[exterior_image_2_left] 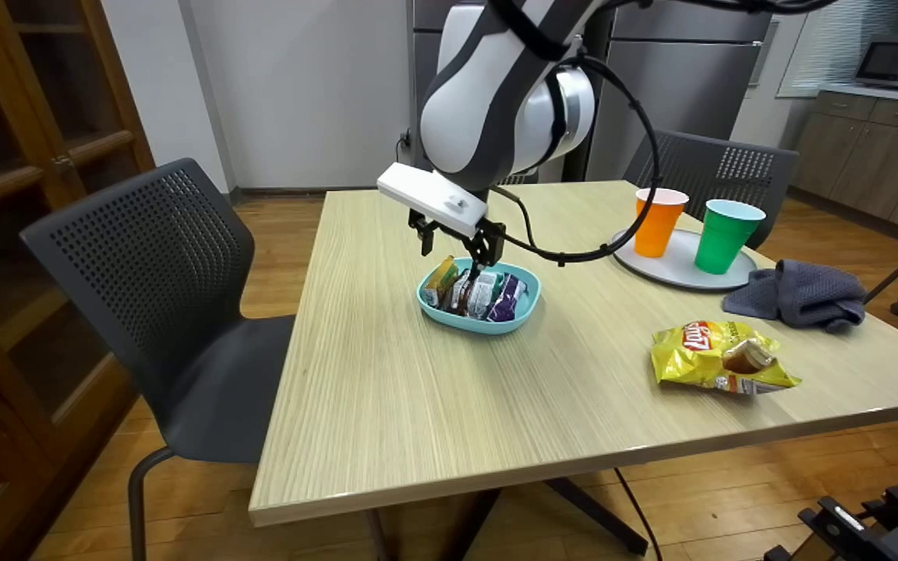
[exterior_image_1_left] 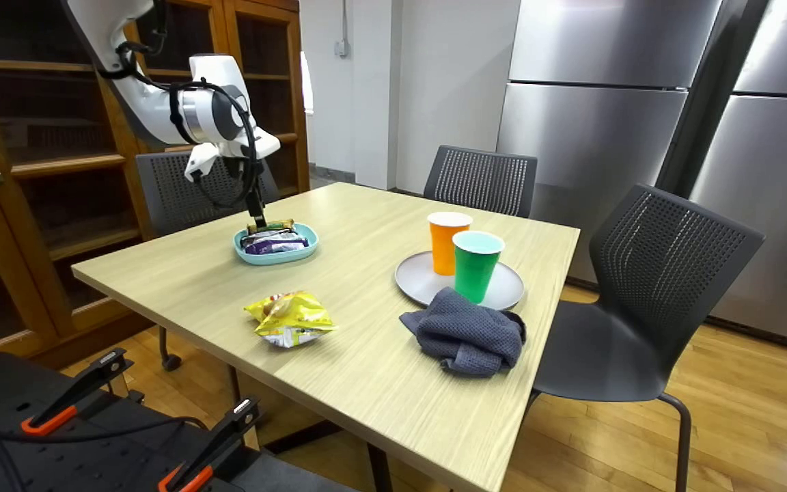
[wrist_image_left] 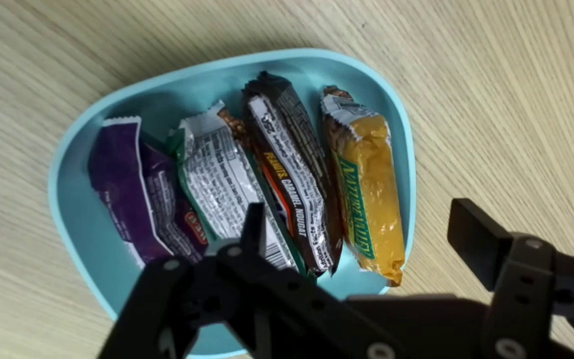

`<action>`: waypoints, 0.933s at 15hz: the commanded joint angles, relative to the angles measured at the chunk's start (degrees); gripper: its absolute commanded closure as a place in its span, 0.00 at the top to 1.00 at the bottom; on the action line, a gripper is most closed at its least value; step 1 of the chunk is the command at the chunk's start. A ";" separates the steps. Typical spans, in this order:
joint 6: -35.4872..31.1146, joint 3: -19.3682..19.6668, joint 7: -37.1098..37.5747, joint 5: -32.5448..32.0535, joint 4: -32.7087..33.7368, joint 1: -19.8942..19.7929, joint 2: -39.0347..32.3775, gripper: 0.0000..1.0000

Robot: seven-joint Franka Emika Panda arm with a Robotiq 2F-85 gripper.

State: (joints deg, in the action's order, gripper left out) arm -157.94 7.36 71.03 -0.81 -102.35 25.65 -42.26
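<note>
The fingers point(wrist_image_left: 479, 244) stand wide apart and hold nothing; in the wrist view the left one shows over the silver-and-green wrapped bar point(wrist_image_left: 219, 179), though whether it touches cannot be told, and the right one shows beyond the rim of the blue tray point(wrist_image_left: 312, 54). Inside the tray, the dark brown bar point(wrist_image_left: 292, 174) and the yellow bar point(wrist_image_left: 374, 184) lie right of the silver-and-green one, and the purple bar point(wrist_image_left: 132, 189) lies at the left. In an exterior view the tray sits toward the left of the surface point(exterior_image_1_left: 359, 232). Nearer lies a yellow chip bag point(exterior_image_1_left: 291, 319); to the right, a gray plate point(exterior_image_1_left: 410, 277) carries an orange cup point(exterior_image_1_left: 444, 249) and a green cup point(exterior_image_1_left: 474, 273), with a crumpled dark cloth point(exterior_image_1_left: 472, 335) at its near edge. Dark chairs point(exterior_image_1_left: 673, 266) stand around the surface.
</note>
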 commanded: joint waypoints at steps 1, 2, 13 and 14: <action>1.29 0.57 0.22 -0.78 -1.06 0.09 2.11 1.00; 2.66 0.47 0.82 -0.12 -1.33 -0.14 2.70 1.00; 11.78 -1.03 -4.25 -1.08 -9.59 -6.13 12.79 1.00; 11.54 -1.27 -5.65 -1.04 -11.07 -7.08 14.15 1.00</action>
State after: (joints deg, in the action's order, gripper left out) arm -147.72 7.55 68.40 -0.80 -108.26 21.36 -33.74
